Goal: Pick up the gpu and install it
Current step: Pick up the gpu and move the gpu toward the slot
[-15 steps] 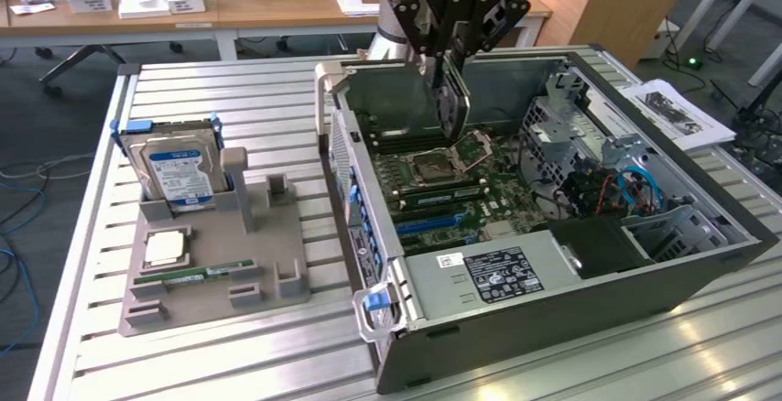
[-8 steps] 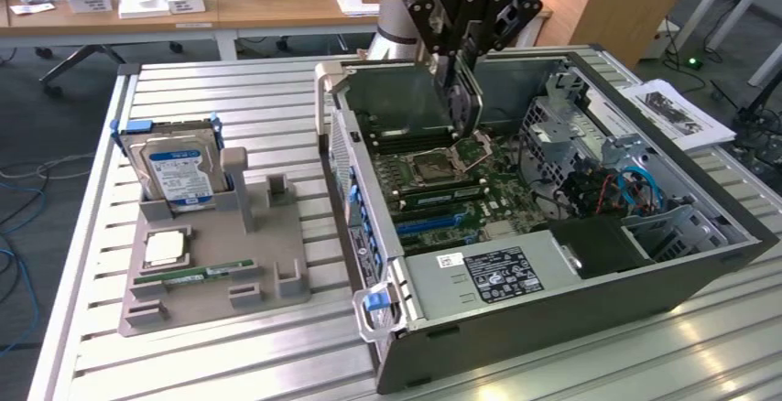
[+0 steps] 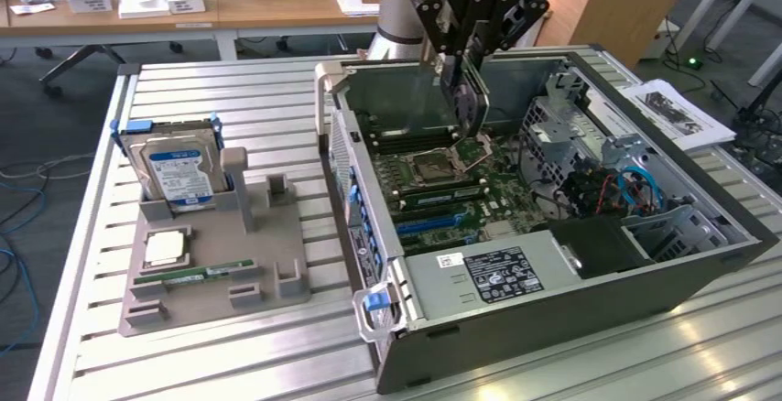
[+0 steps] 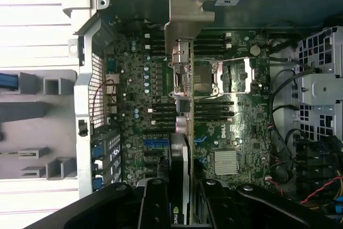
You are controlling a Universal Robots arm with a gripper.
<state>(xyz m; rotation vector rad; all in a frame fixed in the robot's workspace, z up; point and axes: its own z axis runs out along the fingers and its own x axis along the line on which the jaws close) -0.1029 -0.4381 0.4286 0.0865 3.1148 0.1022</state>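
Observation:
The gpu [image 3: 468, 99] hangs upright on its edge above the open computer case [image 3: 684, 273], over the motherboard [image 3: 452, 190] near the processor socket. My gripper [image 3: 472, 48] is above it, shut on the card's upper edge. In the wrist view the gpu [image 4: 183, 111] is edge-on, running across the motherboard [image 4: 236, 127]. Its pale metal bracket [image 4: 185, 17] is at the top of that view. The black fingers [image 4: 155, 202] clamp the card on both sides. The card touches no slot.
On the exterior view's left a grey fixture [image 3: 281, 236] holds a silver hard drive with a blue label [image 3: 178, 172], a square chip [image 3: 165, 247] and a green memory stick [image 3: 201, 275]. The power supply [image 3: 489, 273], drive cage [image 3: 587, 145] and cables [image 3: 624, 190] crowd the case. Papers [image 3: 678, 113] lie beside it.

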